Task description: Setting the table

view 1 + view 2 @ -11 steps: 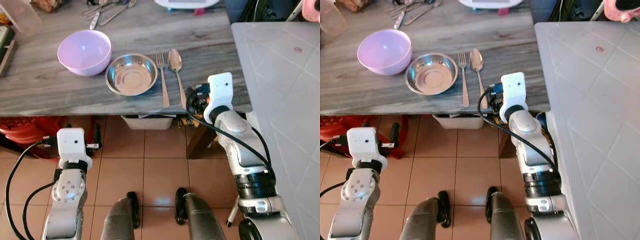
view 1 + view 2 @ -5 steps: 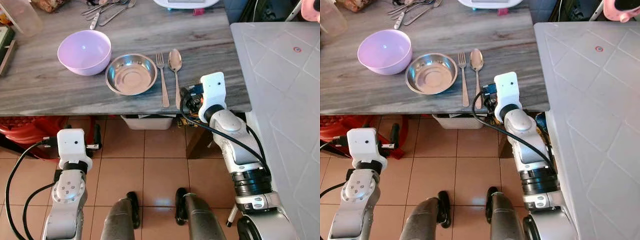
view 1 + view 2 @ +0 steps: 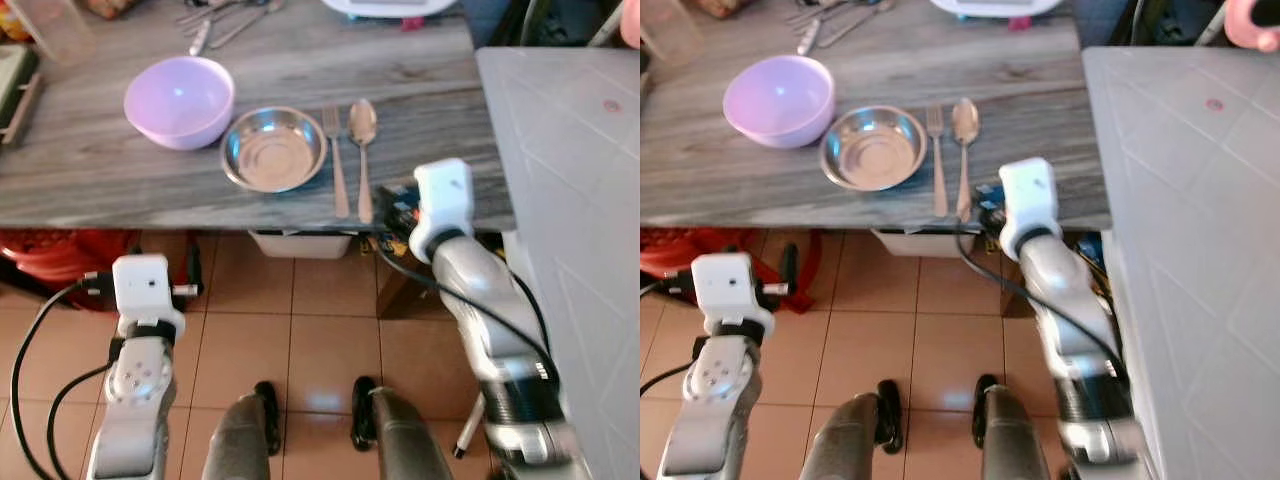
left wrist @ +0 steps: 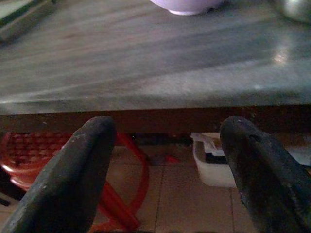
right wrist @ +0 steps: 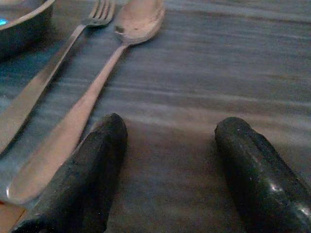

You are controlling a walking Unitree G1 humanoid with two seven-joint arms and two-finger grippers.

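Head views show a spoon (image 3: 362, 150) and fork (image 3: 335, 155) lying side by side just right of a steel bowl (image 3: 274, 150) on the grey table (image 3: 90, 170), while the right wrist view shows the right gripper (image 5: 167, 179) spread wide at the spoon's handle end, and the left wrist view has the left gripper (image 4: 167, 179) wide apart below the table edge.

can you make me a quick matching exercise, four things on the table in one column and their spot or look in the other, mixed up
Things:
1. purple bowl
2. steel bowl
3. fork
4. spoon

Descriptions:
a. lies between the steel bowl and the spoon
b. farthest to the robot's left of the four
c. nearest the right gripper, its handle end beside one of the open fingers
d. shiny and round, between the purple bowl and the fork

Pairs: 1-b, 2-d, 3-a, 4-c
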